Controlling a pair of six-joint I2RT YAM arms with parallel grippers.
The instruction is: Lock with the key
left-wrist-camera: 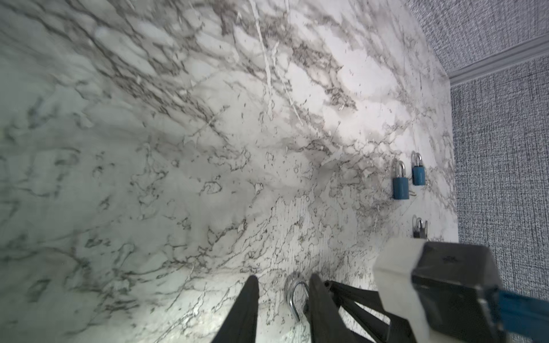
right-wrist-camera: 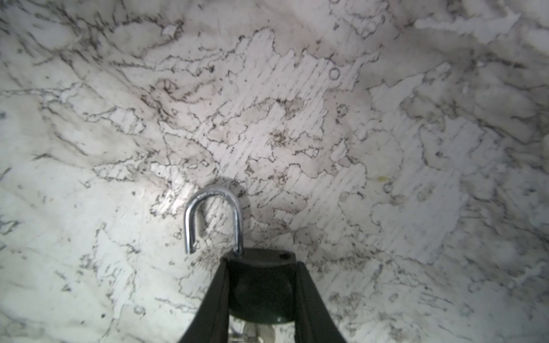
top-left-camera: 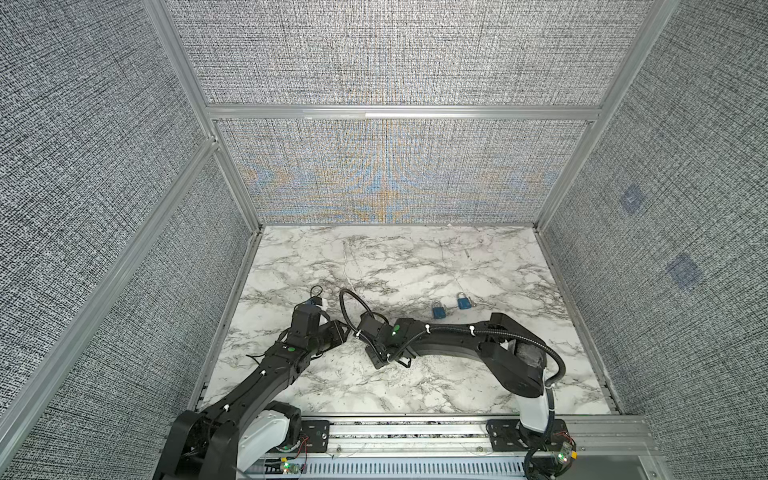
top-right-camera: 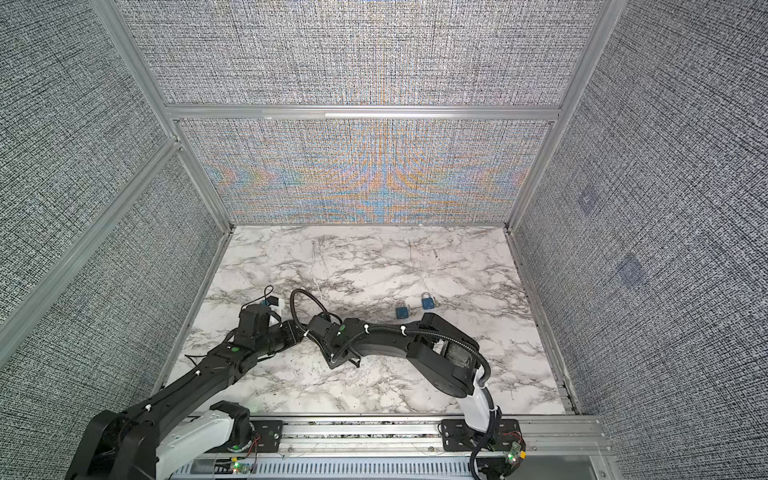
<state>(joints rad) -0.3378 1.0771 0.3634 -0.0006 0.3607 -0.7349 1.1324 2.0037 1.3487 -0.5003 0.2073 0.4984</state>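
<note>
A dark padlock (right-wrist-camera: 261, 285) lies on the marble table (right-wrist-camera: 386, 148) with its silver shackle (right-wrist-camera: 214, 208) swung open, one leg free of the body. My right gripper (right-wrist-camera: 261, 262) is shut on the padlock's body, one finger against each side. A pale metal piece (right-wrist-camera: 252, 331) shows behind the body between those fingers; I cannot tell whether it is the key. My left gripper (left-wrist-camera: 283, 280) stands open close by, with the same shackle (left-wrist-camera: 292, 297) seen through its gap. In both top views the two grippers (top-left-camera: 340, 328) (top-left-camera: 401, 358) meet left of centre.
Two blue padlocks (top-left-camera: 438, 311) (top-left-camera: 463, 301) lie shut to the right, just beyond my right arm, and also show in the left wrist view (left-wrist-camera: 400, 185) (left-wrist-camera: 418, 175). A small dark item with a metal loop (left-wrist-camera: 419, 228) lies near them. Fabric walls (top-left-camera: 395, 166) enclose the table.
</note>
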